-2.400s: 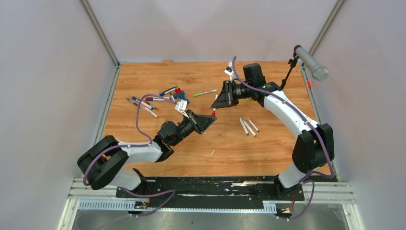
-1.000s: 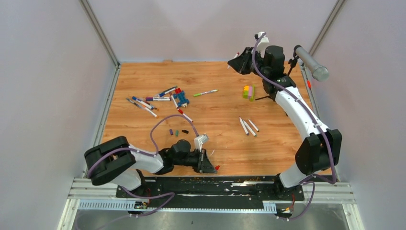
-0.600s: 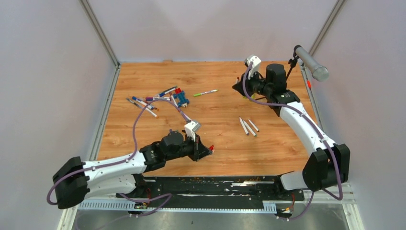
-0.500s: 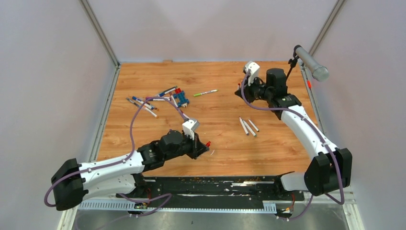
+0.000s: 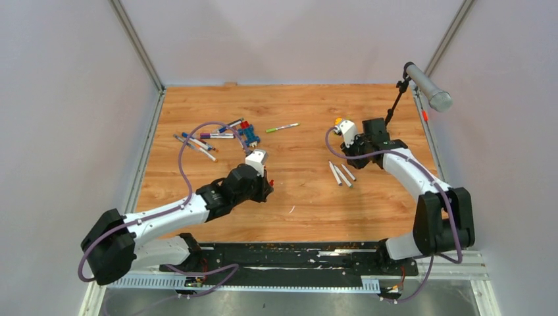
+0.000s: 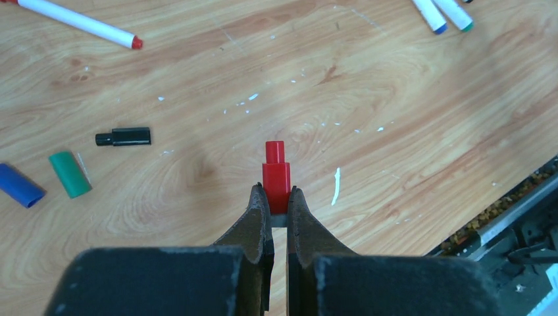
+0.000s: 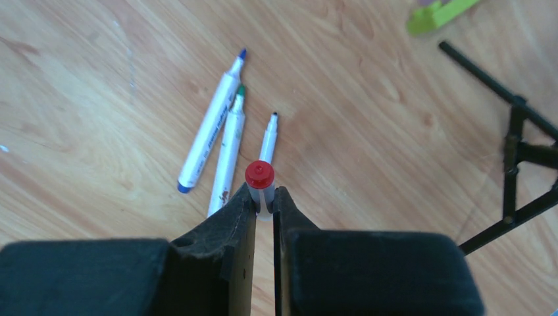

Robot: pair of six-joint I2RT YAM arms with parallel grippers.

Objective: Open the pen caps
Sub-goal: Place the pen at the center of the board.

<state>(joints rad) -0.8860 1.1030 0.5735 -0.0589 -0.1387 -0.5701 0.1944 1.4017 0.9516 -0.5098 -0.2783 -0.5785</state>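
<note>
L gripper (image 6: 278, 197) is pinching a red cap (image 6: 276, 172) by its base, jaws shut tight on it, cap poking out fwd over the wood table (image 6: 395, 131). Loose caps are lying off to one side in its wrist view: black cap (image 6: 124, 137), green cap (image 6: 69, 174), blue cap (image 6: 20, 185). Looks like the drop pile. R gripper (image 7: 264, 197) is clamping a white pen (image 7: 259, 176), red end facing the cam, right above three uncapped pens (image 7: 227, 148) lying side by side, mic stand (image 7: 510, 158) off to the side. Overhead, the arms are sitting well apart.

Reckon the step is setting both pieces down. L: swing over by the caps and get low before letting go, since a round cap is prob going to roll if dropped. R: line the pen up w/ the three, lay it beside them, not across, and open only once it's resting. A scatter of pens (image 5: 210, 138) is lying at far left; too small to tell if capped.
</note>
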